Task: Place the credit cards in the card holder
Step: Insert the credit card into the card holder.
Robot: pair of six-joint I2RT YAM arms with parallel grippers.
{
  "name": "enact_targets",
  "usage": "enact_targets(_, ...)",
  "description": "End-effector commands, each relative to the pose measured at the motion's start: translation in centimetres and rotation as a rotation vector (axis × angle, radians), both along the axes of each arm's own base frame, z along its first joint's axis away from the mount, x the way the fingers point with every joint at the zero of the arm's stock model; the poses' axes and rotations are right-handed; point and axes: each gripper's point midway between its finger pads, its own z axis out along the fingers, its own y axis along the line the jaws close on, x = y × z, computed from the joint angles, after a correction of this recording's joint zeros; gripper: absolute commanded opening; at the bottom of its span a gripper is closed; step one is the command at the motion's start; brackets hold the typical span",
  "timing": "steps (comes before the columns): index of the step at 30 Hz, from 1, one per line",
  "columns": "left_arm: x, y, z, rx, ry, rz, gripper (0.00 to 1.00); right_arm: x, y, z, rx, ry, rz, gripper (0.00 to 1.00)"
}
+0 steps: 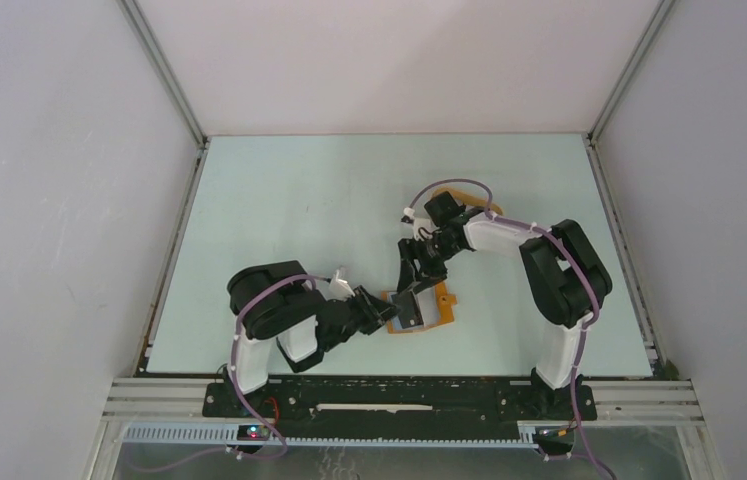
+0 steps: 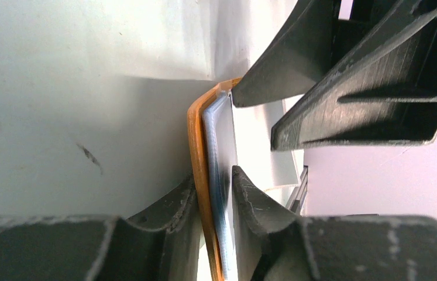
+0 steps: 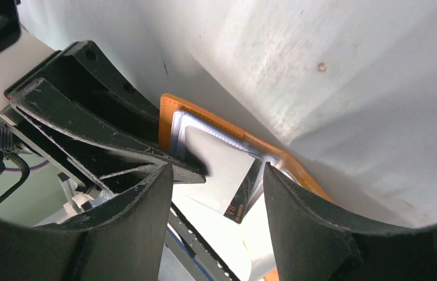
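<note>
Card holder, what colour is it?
The card holder is orange-brown; the right wrist view shows it best.

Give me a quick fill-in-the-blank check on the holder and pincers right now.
The card holder is coloured ___.
The left pincer straddles the holder's edge; the right pincer's jaws stand ___.
Between the right pincer's fingers sits a grey card bearing a dark ___.
Missing: orange; open; stripe.
</note>
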Motion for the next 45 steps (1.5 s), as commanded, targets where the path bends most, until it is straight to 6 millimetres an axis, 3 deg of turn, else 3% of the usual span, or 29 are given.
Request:
enact_targets(1, 0.8, -0.5, 0.9, -0.019, -0.048, -0.007, 0.30, 1.5, -0.1, 0.4, -0.013, -0.062, 0.021, 0.66)
enact_targets(6, 0.6, -0.1, 0.5, -0.011, -0.039, -0.004, 0.31, 0.6, -0.9, 1.1, -0.036, -0.061, 0.037, 0.66)
enact_targets(14, 0.5, -0.3, 0.6, -0.010, -0.046, -0.017, 0.31, -3.1, -0.6, 1.4, 0.000, -0.005, 0.087, 0.67)
enact_targets(20, 0.5, -0.1, 0.8, -0.010, -0.050, -0.014, 0.32, -3.8, -0.8, -0.1, -0.025, 0.050, 0.078, 0.65)
enact_targets(26, 0.4, -0.1, 0.6, -0.008, -0.047, -0.017, 0.32, -3.5, -1.5, -0.9, -0.091, -0.003, 0.076, 0.65)
enact_targets(34, 0.3, -0.1, 0.6, -0.008, -0.047, -0.021, 0.32, -5.0, -0.3, -0.7, -0.007, 0.108, 0.091, 0.65)
enact_targets(45, 0.3, -0.5, 0.7, -0.012, -0.052, -0.032, 0.32, -4.5, 1.3, 1.0, 0.107, 0.176, 0.053, 0.56)
